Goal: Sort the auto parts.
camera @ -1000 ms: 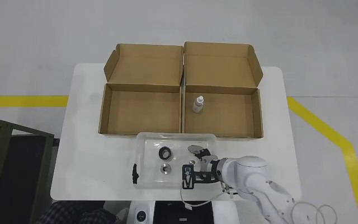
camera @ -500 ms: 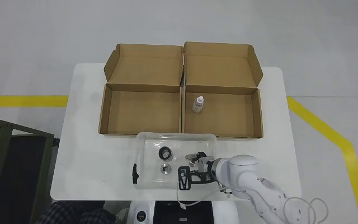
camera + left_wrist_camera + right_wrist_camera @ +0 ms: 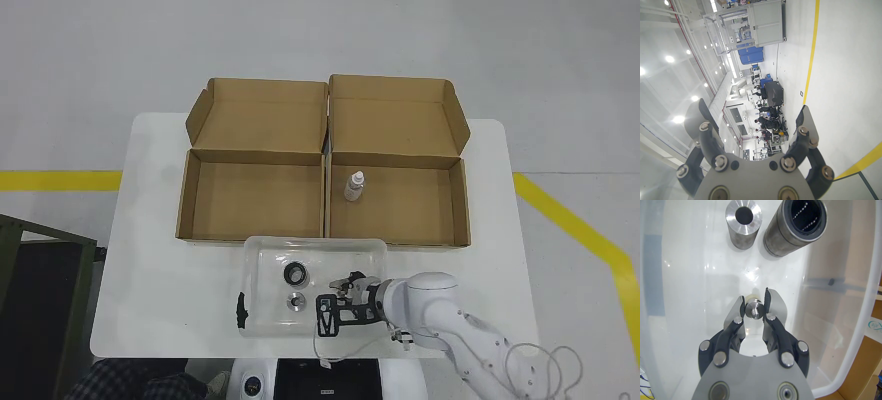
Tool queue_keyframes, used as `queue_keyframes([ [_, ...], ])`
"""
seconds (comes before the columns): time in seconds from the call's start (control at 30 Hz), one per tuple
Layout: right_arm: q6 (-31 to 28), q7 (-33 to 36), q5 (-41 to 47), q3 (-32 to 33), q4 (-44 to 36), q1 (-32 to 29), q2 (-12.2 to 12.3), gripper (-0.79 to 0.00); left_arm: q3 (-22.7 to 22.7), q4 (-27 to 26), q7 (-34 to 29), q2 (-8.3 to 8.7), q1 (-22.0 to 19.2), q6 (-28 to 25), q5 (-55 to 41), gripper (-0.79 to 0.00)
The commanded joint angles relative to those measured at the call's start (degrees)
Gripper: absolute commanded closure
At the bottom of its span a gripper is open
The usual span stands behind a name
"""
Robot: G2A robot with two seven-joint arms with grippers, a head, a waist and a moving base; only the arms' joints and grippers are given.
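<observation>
**Item:** small silver turned-metal part with centre stud (image 3: pixel 752 310), pinched across its body by the right gripper (image 3: pixel 754 302), low inside the clear plastic bin (image 3: pixel 310 240) on the desk.
**Handling:** the hold looks shallow. Lift straight up and slowly past the bin wall, clear of the bored steel cylinder (image 3: pixel 743 224) and the black-lined linear bearing (image 3: pixel 791 230) ahead. Left gripper (image 3: pixel 753 121) spread, empty.

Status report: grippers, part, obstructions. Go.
Right gripper shut on small metal part, inside clear bin. Left gripper open, empty. Steel sleeve and bearing farther along bin, not touching gripper.
</observation>
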Motion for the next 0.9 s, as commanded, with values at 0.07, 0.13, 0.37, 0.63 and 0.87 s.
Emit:
queue_keyframes([
  [0.07,0.84,-1.09,2.92,1.38,-1.08,-0.16,0.15,0.0,0.0,0.0,0.0,0.0,0.0,0.0,0.0,-0.785],
  [0.13,1.49,-2.01,4.3,2.27,-1.57,-0.51,0.27,0.0,0.0,0.0,0.0,0.0,0.0,0.0,0.0,-0.785],
  [0.37,3.34,-6.84,8.06,6.52,-1.94,-2.79,1.0,0.0,0.0,0.0,0.0,0.0,0.0,0.0,0.0,-0.785],
  [0.63,5.63,-16.58,10.75,13.79,-5.69,-6.23,2.03,0.0,0.0,0.0,0.0,0.0,0.0,0.0,0.0,-0.785],
  [0.87,7.43,-23.93,11.58,17.8,-8.05,-7.5,2.43,0.0,0.0,0.0,0.0,0.0,0.0,0.0,0.0,-0.785],
])
